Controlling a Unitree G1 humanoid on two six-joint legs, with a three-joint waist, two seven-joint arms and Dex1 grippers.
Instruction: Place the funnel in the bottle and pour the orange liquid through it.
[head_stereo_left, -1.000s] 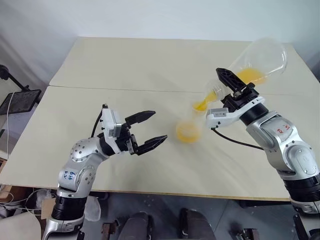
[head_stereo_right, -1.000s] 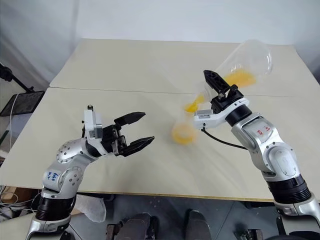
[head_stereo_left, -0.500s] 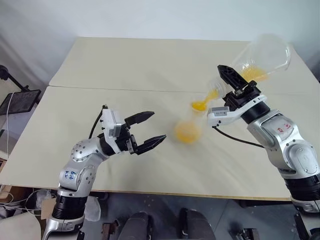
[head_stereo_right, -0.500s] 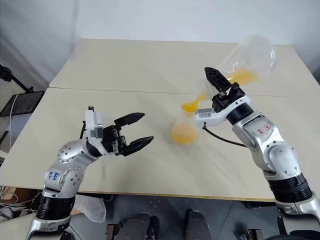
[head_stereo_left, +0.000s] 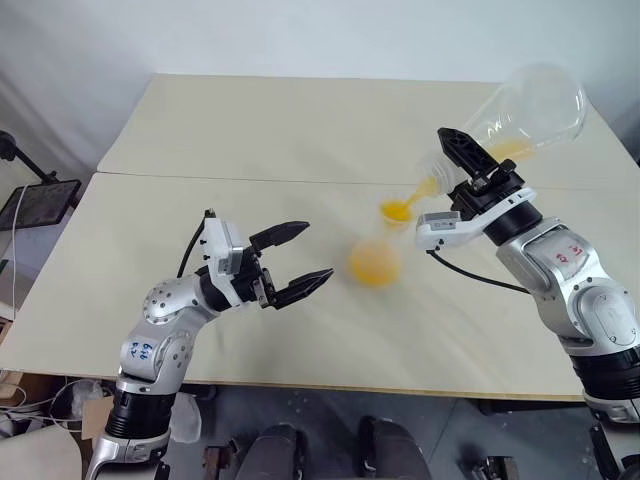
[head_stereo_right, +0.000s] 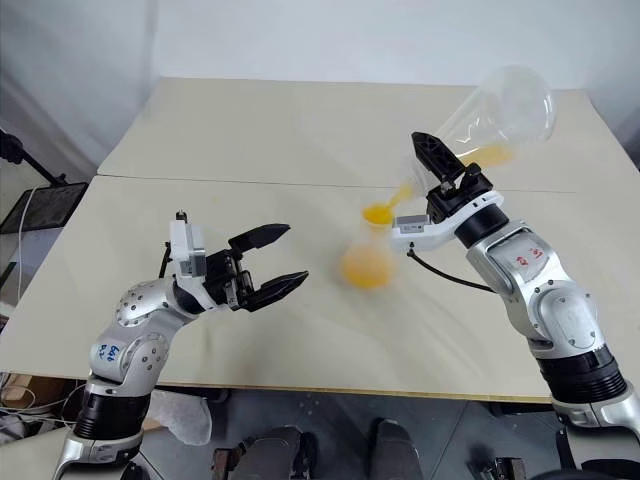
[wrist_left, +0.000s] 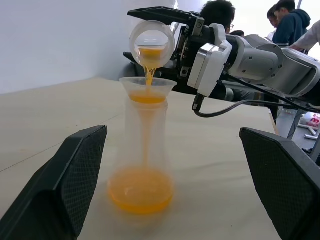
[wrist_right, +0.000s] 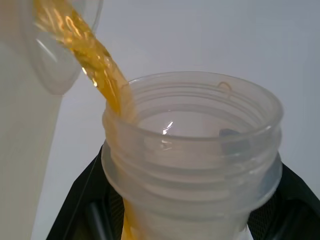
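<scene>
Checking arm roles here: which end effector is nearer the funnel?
Right. The right end effector holds the tilted flask just above the funnel; the left end effector, open, hangs off to the side.

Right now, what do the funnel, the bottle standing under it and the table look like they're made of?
Funnel: seemingly thin clear plastic, glossy; the orange liquid shows straight through its wall.
Bottle: translucent, slightly milky plastic by the look; the stream inside stays visible but softened.
Table: matte cream-coloured board, possibly laminate or painted wood; no grain or glare, and a seam runs between two panels.
</scene>
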